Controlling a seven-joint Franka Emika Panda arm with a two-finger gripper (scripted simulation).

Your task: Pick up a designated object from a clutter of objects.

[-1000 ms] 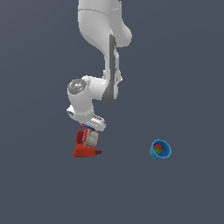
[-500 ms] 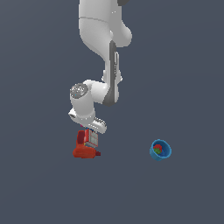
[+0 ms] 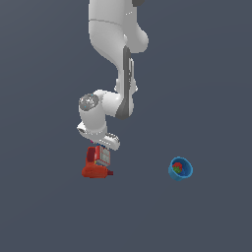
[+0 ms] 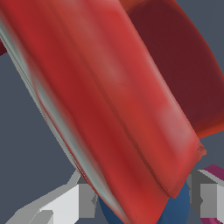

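So the arm's wrist is right down on the clutter, with the fingers (image 4: pixel 142 199) spread apart on either side of the dark blue ball (image 4: pixel 175 210), which only peeks out from under the red-and-white box (image 4: pixel 109 100) in the wrist view, beside a tiny pink piece (image 4: pixel 215 171). In the exterior view the box (image 3: pixel 103 156) leans against the red drill-like tool (image 3: pixel 93 167) and the ball is hidden there. The lighter blue cup (image 3: pixel 180 169) sits well apart on the exterior view's right, alone on the grey surface (image 3: pixel 49 211)
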